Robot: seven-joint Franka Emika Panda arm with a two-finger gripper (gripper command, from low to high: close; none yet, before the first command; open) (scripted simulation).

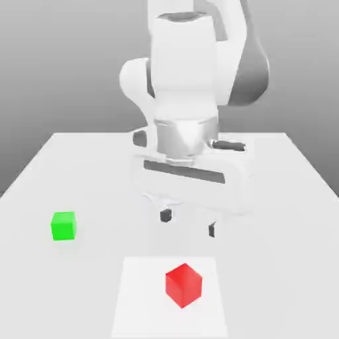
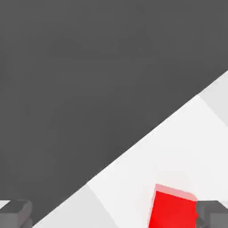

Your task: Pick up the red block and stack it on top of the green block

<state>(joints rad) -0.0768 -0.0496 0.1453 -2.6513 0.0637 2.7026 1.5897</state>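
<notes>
The red block (image 1: 183,285) rests on a paler square patch of the white table (image 1: 291,198), near the front edge. The green block (image 1: 63,226) sits apart from it, toward the exterior view's left. My gripper (image 1: 189,222) hangs open above the table, behind the red block and clear of it, holding nothing. In the hand view the red block (image 2: 173,209) lies close to one dark fingertip (image 2: 213,214), while the other fingertip (image 2: 15,213) stands far across from it.
The white arm rises behind the gripper at the middle of the table. The table's edge (image 2: 147,131) runs diagonally through the hand view, with dark floor beyond it.
</notes>
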